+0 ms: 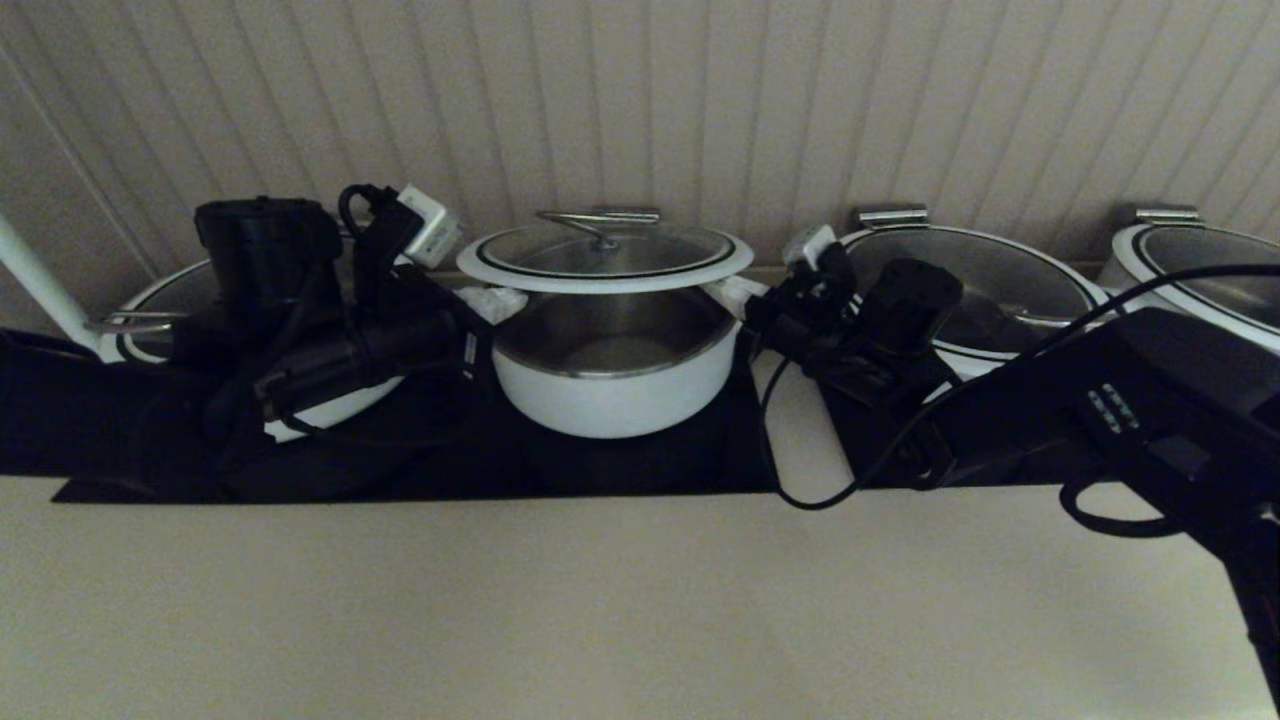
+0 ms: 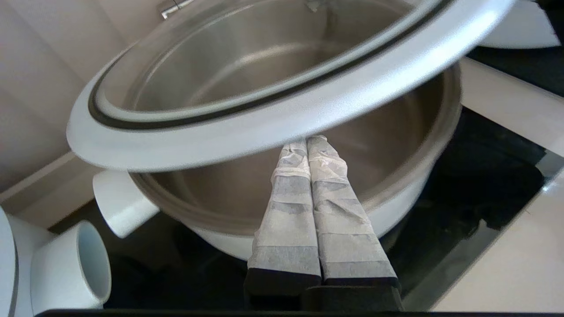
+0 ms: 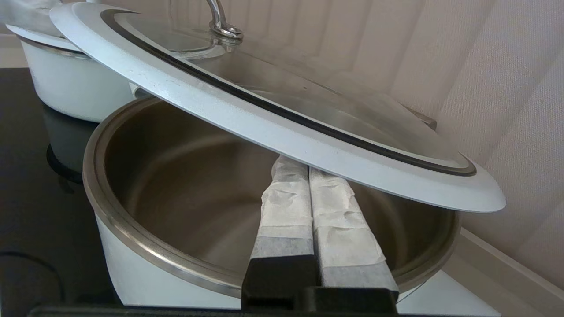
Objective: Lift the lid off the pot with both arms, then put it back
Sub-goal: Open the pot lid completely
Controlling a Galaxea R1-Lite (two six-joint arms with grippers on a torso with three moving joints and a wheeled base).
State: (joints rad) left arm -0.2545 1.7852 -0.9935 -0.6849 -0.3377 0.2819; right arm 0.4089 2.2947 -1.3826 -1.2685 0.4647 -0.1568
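Head view, read from left to right, showed the left end effector (image 1: 492,303) tucked under the left edge of the round clear glass lid with its white outer rim and curved steel wire handle (image 1: 604,252). That lid was tilted over the deep round white pot with a steel inside (image 1: 615,385), a clear gap between them at the raised front edge. Right of the pot, the right end effector (image 1: 735,292) reached under the lid's right edge. The pot stood on a black strip of the pale surface (image 1: 600,600), with a wider white pot (image 1: 150,310) behind the left arm and two more lidded pots (image 1: 1000,290) off to the right.

By my judgement the lifting step was done or nearly so, and lowering was due: both arms would need to descend evenly so the rim seats square on the pot without tipping.

Left wrist view gave what the head camera hid: the wrapped fingers (image 2: 286,211) pressed together with no gap, tips beneath the lid's white rim (image 2: 246,145), carrying rather than pinching it. It also showed the pot's white stub handle (image 2: 119,202). Right wrist view showed the same closed, wrapped fingers (image 3: 286,207) propping the rim (image 3: 264,132), and the handle's foot (image 3: 224,31) on the glass.
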